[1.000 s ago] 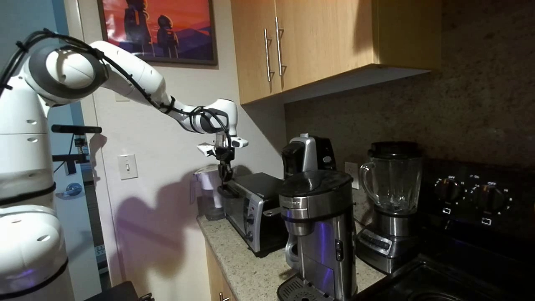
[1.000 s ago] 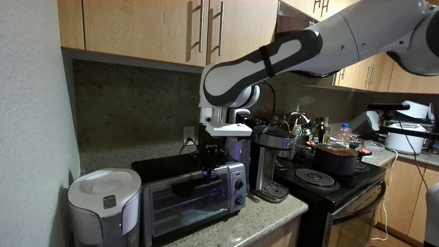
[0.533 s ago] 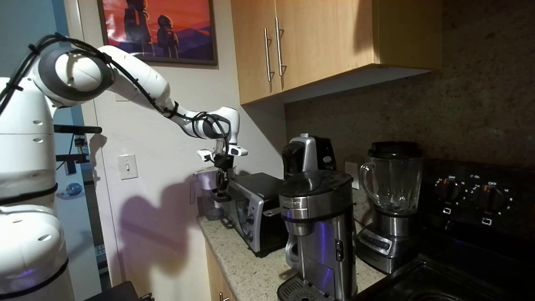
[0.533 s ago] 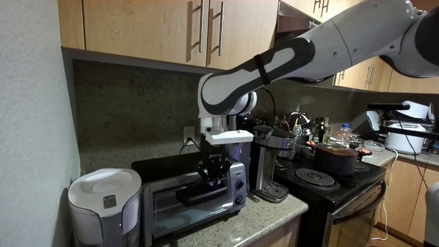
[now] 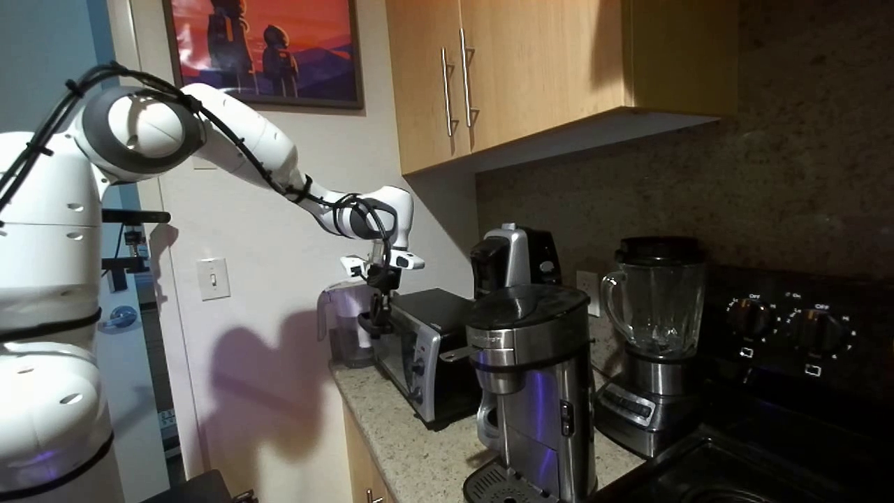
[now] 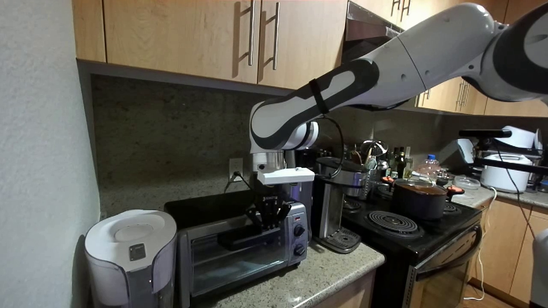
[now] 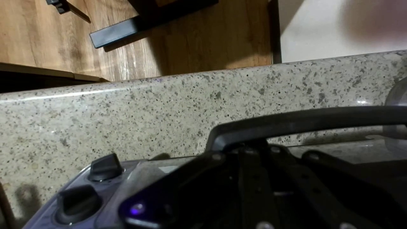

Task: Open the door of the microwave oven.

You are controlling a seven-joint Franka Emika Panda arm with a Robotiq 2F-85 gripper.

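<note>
A: What has changed?

B: In an exterior view, the microwave oven [image 6: 298,259] stands at lower centre of the frame. The handle [image 6: 239,241] of its door [image 6: 233,265] sits lower than one second ago and slightly higher than half a second ago. Interpret as follows: the door is probably ajar by a small amount, and part of that gain appears lost. Opening is begun, not complete.

A: Check the reach.

B: In an exterior view, the arm [image 5: 244,129] stands lower and further right than one second ago, toward the oven. An outward pull is likely required to resume opening. Note the edges: a pitcher [image 5: 349,318] is just beside the oven's far end; a coffee maker [image 5: 534,412] is near the closer end.

A: State the grip and clearance.

B: In the wrist view, lower centre, the fingers of the gripper [image 7: 260,148] are together, with nothing seen between them. They appear to sit behind the handle, hooked rather than clamped; tip contact is hidden. A bare strip of counter [image 7: 175,111] crosses mid-frame, with its edge above and floor [image 7: 127,60] beyond. Swing the door over this strip. Keep clear of the knobs [image 7: 79,204], lower left.
</note>
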